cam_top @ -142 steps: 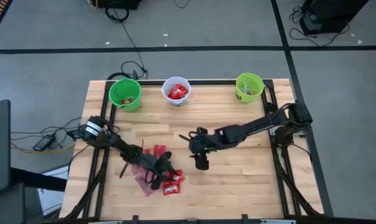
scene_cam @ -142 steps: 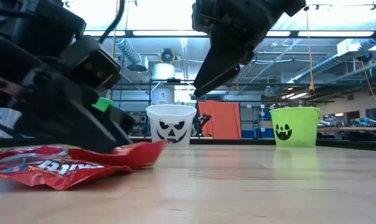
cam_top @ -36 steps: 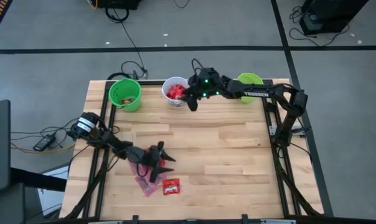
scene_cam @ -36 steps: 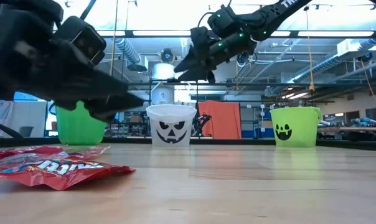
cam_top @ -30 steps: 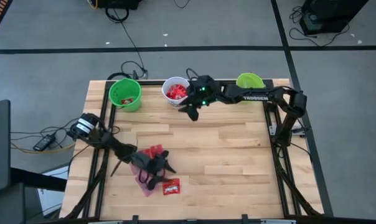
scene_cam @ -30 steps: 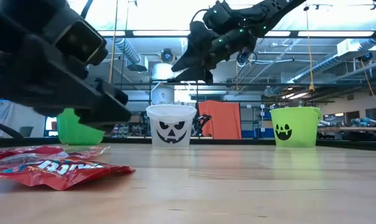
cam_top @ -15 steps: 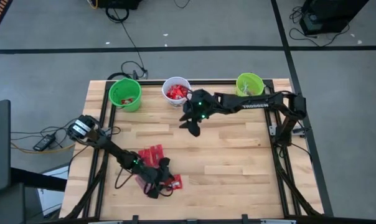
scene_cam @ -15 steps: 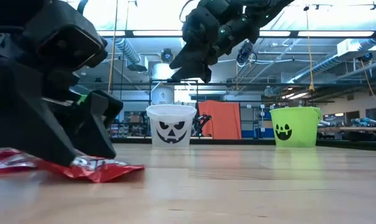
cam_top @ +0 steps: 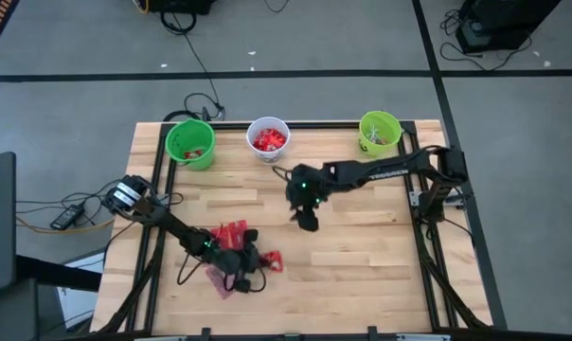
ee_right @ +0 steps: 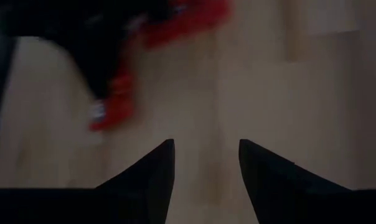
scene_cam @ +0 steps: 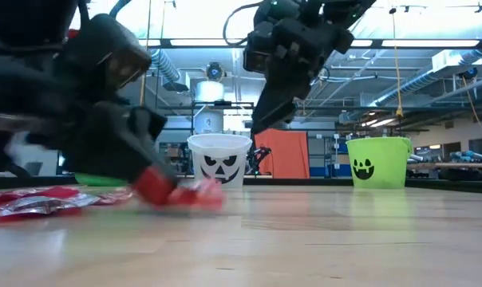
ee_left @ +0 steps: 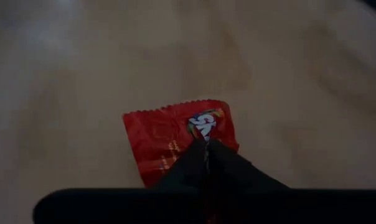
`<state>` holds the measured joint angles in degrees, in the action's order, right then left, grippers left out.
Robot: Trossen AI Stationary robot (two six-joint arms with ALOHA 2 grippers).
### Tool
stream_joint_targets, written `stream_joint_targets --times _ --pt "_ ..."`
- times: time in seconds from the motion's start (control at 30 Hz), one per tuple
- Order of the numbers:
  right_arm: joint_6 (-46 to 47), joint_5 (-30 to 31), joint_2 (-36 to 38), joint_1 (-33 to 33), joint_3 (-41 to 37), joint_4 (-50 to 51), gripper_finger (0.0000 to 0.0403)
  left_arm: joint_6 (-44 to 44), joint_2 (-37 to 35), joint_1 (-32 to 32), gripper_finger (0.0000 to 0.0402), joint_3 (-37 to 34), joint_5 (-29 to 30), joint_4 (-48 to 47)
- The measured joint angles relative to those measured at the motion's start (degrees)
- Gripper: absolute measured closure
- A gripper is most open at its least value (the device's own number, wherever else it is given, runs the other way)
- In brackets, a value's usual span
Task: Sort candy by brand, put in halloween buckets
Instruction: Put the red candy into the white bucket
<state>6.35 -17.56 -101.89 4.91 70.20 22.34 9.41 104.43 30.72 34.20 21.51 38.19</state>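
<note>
Three small round plastic pails stand in a row along the far edge of the pale butcher-block wooden table (cam_top: 362, 246): a bright green pail (cam_top: 190, 143) at the left, a white pail with a black jack-o'-lantern face (cam_top: 268, 138) in the middle, and a second bright green pail with a dark face mark (cam_top: 380, 132) at the right. Seen from above, red wrappers show inside the left and middle pails, and pale pieces inside the right one. The left gripper (cam_top: 255, 264) is low over the near left part of the table, its fingers (ee_left: 203, 163) pressed together on the edge of a shiny bright red candy packet with a rainbow-coloured logo (ee_left: 175, 135); in the left wrist view the packet hangs out beyond the clenched tips above the wood. Just beside that gripper, toward the table's left, a small heap of more candy lies on the table: larger flat translucent pinkish-red packets and red wrappers (cam_top: 226, 237), partly hidden by the arm. The right gripper (cam_top: 306, 220) hangs above the middle of the table, well apart from all three pails and to the right of the heap; its two dark fingers (ee_right: 155, 171) stand parted with bare wood showing between them, and nothing is held.
</note>
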Motion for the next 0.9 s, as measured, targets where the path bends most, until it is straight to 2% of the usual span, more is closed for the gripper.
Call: stream_joint_targets --times 0.13,0.33,0.57,0.73,0.9 --pt "0.79 -1.22 -0.09 -3.04 -2.46 -4.65 0.0214 -6.69 -1.19 0.02 0.0376 0.13 12.52 2.5" --pt "4.1 2.9 -0.11 -5.83 -3.17 -11.15 0.0217 -17.07 -1.3 0.05 0.0385 0.22 15.95 8.18" --pt "5.94 2.88 -0.11 -6.43 -3.2 -13.35 0.0225 -26.19 -1.32 0.02 0.0386 0.28 28.84 11.73" --pt "4.76 2.72 -0.11 -6.38 -3.2 -13.76 0.0243 -28.7 -1.32 0.0 0.0386 0.28 30.48 12.01" --pt "4.42 2.77 -0.12 -6.38 -3.22 -13.85 0.0297 -30.68 -1.32 -0.73 0.0386 0.28 30.73 14.92"
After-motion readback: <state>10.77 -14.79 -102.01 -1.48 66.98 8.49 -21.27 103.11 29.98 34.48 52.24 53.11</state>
